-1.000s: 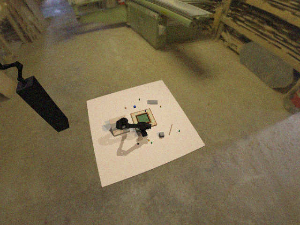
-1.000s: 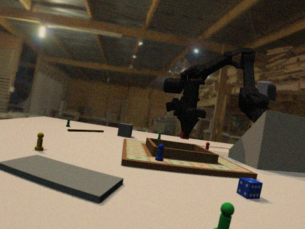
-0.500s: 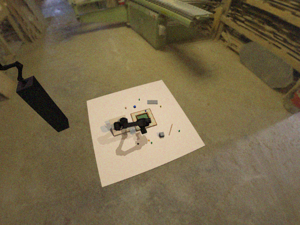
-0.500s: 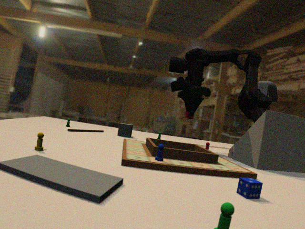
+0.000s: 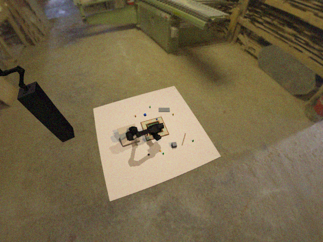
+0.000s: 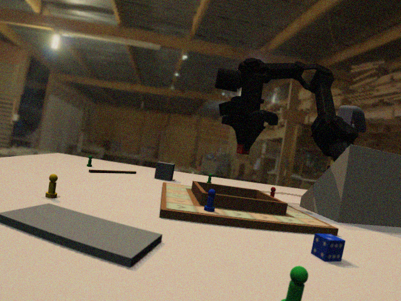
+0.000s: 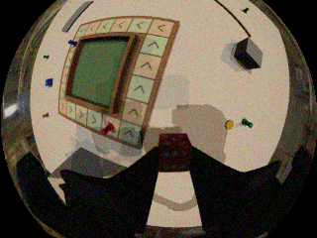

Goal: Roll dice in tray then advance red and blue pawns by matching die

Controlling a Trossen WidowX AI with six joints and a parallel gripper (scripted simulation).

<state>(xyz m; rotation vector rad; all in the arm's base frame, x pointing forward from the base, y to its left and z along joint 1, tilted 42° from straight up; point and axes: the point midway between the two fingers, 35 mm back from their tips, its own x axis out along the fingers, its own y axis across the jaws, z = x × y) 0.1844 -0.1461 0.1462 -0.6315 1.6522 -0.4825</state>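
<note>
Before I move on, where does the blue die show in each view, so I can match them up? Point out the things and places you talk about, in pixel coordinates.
Top: the blue die (image 5: 145,114) (image 6: 328,247) (image 7: 49,82) is a small dot just left of picture centre.
Exterior: lower right, in front of the board's right corner.
Wrist: far left, above mid-height.
Shared landmark: the arrowed game board (image 5: 165,129) (image 6: 245,225) (image 7: 147,65).

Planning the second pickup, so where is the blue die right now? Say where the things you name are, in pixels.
The blue die with pale pips (image 5: 145,114) (image 6: 328,247) (image 7: 49,82) sits outside the board, at right in the exterior view, between the board's near corner and the foreground green pawn (image 6: 296,283).
</note>
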